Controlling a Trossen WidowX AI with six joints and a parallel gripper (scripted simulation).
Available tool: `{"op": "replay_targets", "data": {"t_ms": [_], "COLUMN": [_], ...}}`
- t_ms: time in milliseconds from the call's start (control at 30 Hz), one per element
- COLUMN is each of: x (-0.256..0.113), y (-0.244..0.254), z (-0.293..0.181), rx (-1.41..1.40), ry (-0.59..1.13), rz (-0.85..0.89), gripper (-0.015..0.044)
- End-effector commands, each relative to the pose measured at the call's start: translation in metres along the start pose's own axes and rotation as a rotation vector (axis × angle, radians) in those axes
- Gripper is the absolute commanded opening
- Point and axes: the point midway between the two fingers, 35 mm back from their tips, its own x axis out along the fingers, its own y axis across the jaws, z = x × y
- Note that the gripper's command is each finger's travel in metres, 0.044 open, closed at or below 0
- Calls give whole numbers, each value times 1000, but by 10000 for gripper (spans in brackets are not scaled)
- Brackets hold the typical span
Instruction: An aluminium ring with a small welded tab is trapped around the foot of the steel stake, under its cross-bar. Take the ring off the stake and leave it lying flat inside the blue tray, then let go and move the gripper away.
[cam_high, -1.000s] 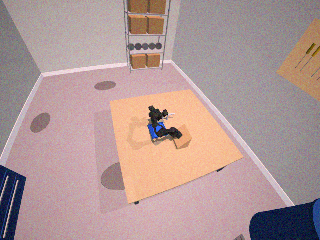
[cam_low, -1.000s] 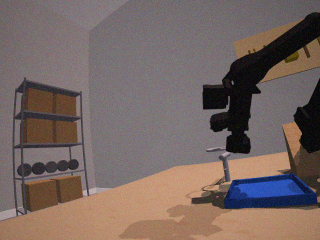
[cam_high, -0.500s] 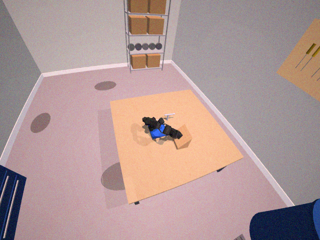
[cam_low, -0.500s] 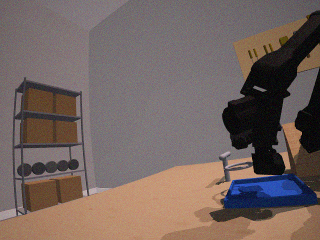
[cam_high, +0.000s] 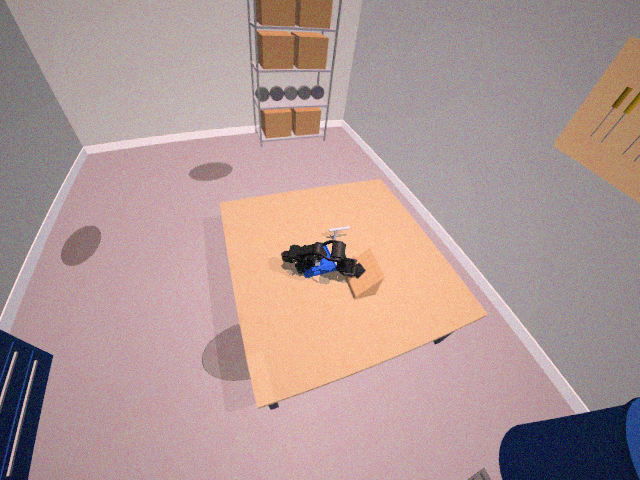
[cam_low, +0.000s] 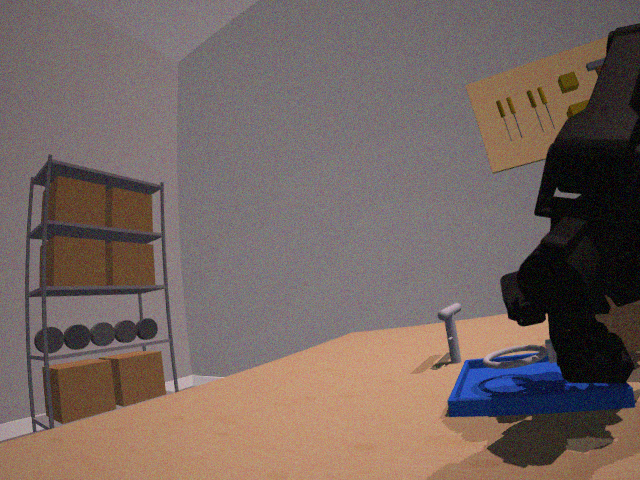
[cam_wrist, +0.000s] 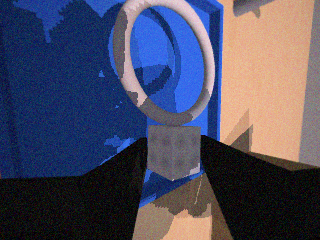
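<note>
The aluminium ring (cam_low: 510, 364) (cam_wrist: 209, 65) is off the stake and hangs a little above the blue tray (cam_high: 311, 274) (cam_low: 516, 409) (cam_wrist: 215, 100), slightly tilted. Its shadow falls on the tray floor. My gripper (cam_wrist: 172, 142) is shut on the ring's square welded tab (cam_low: 551, 351), with one black finger on each side of it. In the exterior view the fingertips are mostly hidden by dark arm parts. The steel stake (cam_high: 339, 228) (cam_low: 452, 341) stands upright beside the tray with nothing around its foot; part of its cross-bar shows at the wrist view's top right.
A wooden wedge-like block (cam_high: 369, 273) stands on the table (cam_high: 320, 341) near the arm's base, at the tray's other side from the stake. The arm covers part of the tray in the top view. The tray's raised rim surrounds its floor.
</note>
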Motion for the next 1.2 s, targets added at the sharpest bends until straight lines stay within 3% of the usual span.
{"op": "replay_targets", "data": {"t_ms": [0, 567, 833, 1167], "x": [7, -4, -71, -69], "y": [3, -4, -60, -59], "z": [-2, 2, 16, 17], "rx": [7, -1, 1, 9], "ry": [-2, 4, 1, -4], "rz": [-10, -4, -8, -9], "gripper": [0, 440, 440, 440]}}
